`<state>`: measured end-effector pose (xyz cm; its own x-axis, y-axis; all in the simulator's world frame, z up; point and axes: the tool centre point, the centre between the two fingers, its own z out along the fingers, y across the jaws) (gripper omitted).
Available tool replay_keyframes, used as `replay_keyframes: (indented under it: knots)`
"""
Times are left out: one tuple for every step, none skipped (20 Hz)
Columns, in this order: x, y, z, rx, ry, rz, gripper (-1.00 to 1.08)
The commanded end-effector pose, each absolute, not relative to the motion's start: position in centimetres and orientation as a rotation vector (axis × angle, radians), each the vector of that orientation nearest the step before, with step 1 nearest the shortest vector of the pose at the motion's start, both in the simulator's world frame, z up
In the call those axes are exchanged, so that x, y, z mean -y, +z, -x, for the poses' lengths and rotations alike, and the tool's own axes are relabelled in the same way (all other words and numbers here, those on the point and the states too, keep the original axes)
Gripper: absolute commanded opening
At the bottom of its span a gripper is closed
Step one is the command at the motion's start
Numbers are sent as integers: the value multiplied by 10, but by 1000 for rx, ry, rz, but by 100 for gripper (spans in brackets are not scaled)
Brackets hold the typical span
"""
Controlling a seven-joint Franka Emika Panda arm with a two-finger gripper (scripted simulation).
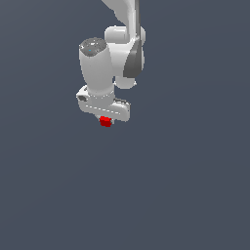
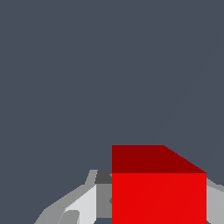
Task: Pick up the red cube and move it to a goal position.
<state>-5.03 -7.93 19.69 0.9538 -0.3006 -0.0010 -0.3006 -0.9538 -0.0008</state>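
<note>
The gripper (image 1: 105, 118) grips the red cube (image 1: 105, 121) between its fingers (no goal marker shows anywhere), presumably to carry it.

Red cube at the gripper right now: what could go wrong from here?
1. The red cube shows just under the gripper, and in the wrist view a finger flanks it on each side. If the hold is shallow, it may slip during the move.
2. No goal marker is visible in either view, so placement cannot be checked visually.
</note>
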Motion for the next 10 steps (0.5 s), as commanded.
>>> replay_keyframes:
  knots:
    - [81,226,57,-478,0,3105,-100]
    - [82,237,60,-478,0,3105,-100]
    - [83,247,62,-478,0,3105,-100]
    - [83,258,64,-478,0,3105,-100]
    - [84,267,66,-478,0,3105,-100]
    - [84,277,68,-478,0,3105,-100]
    - [85,286,70,-478,0,3105,-100]
    - [86,295,72,-478,0,3105,-100]
    - [86,303,73,-478,0,3105,-100]
    - [87,311,75,-478,0,3105,-100]
